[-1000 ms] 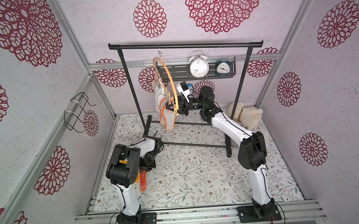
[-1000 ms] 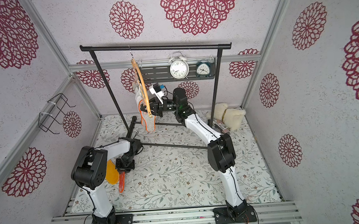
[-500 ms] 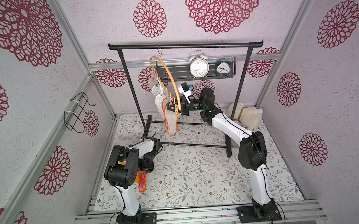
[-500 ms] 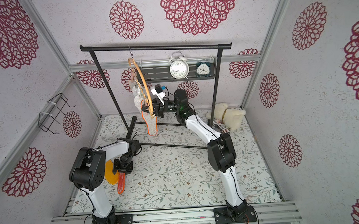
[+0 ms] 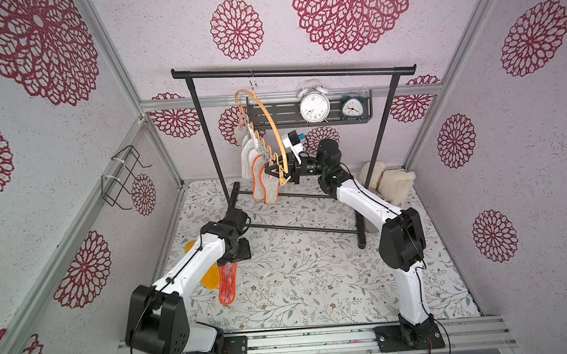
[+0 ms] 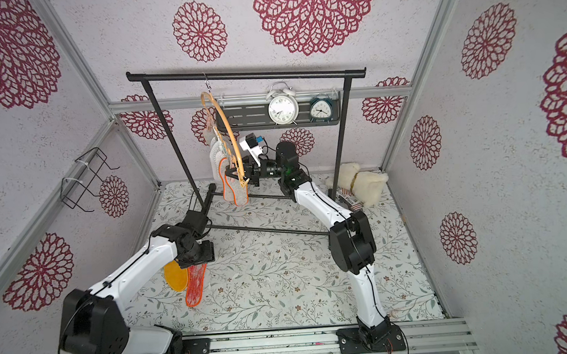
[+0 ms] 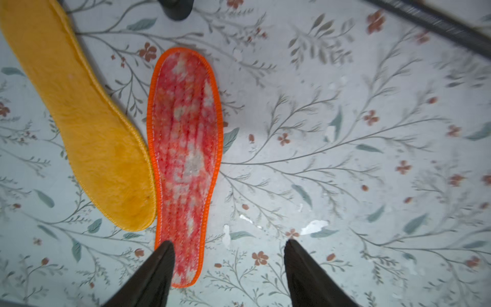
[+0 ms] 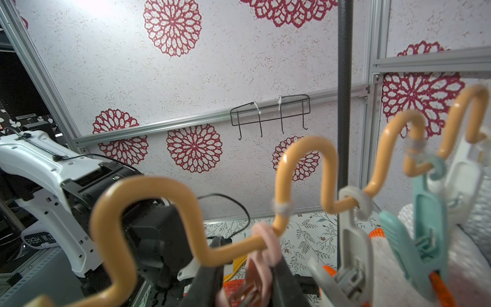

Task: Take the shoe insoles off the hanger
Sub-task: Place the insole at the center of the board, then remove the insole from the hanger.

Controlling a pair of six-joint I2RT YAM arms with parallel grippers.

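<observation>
left claw (image 7: 229, 242) spread over a red-speckled insole (image 7: 186, 148) lying beside a yellow insole (image 7: 79, 119) near the left edge of the surface (image 5: 315, 277). right claw (image 8: 245, 273) pinches a pink clothespin (image 8: 261, 247) on the hanger (image 5: 268, 118), where more insoles (image 5: 262, 177) hang; they look light, floppy, best gripped near the pin.

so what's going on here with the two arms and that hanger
The robot is clearing the hanger that hangs on the black rack. The right fingers are shut on a pink clothespin at the hanger's low end, with the hanging insoles clipped further along it. The left fingers are open over the floral table, above a red-speckled insole lying flat beside a yellow-orange insole.
</observation>
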